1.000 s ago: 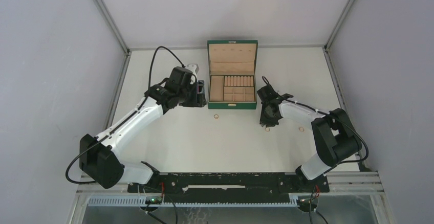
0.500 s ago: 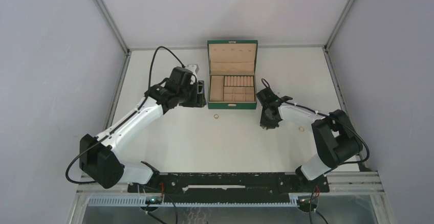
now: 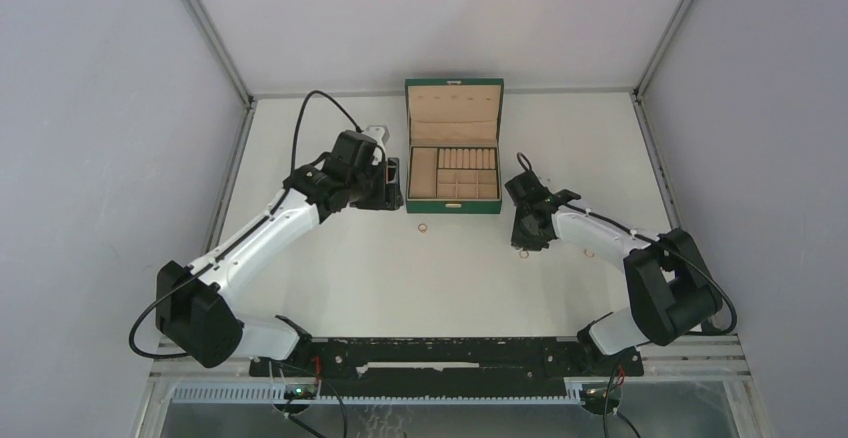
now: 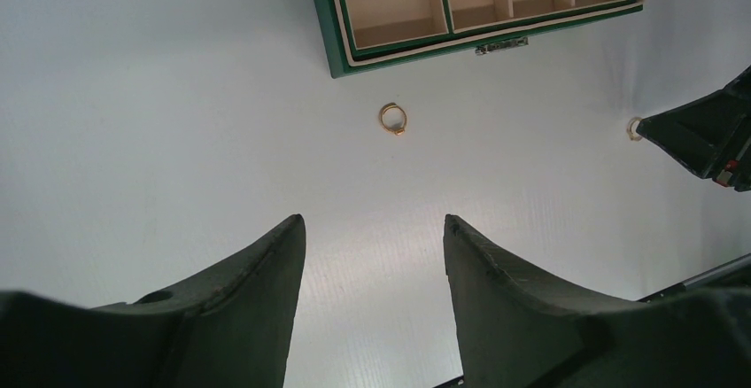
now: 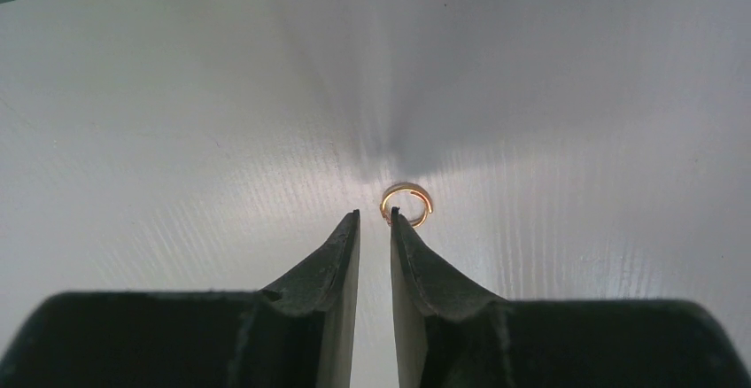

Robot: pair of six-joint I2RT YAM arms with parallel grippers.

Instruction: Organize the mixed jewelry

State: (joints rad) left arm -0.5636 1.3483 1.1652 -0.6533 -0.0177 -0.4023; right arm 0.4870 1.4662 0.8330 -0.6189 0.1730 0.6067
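Three small gold-coloured rings lie on the white table. One ring [image 3: 423,227] lies in front of the green box; it also shows in the left wrist view [image 4: 393,119]. A second ring [image 3: 524,253] lies just past my right gripper [image 3: 527,236]. In the right wrist view this ring [image 5: 407,204] touches the tip of the right finger [image 5: 416,255] and is not between the jaws. The right gripper [image 5: 375,216] is open by only a narrow gap and holds nothing. A third ring [image 3: 588,253] lies further right. My left gripper [image 4: 374,228] is wide open and empty beside the box's left side. No chain is visible.
The dark green box [image 3: 408,148] with tan compartments stands open at the back centre, its lid upright; its front edge shows in the left wrist view [image 4: 416,50]. The right gripper's black body [image 4: 704,135] shows in the left wrist view. Grey walls enclose the table.
The right arm's elbow has swung outward to the right, and its gripper has shifted slightly beside the second ring. The left arm has not moved.
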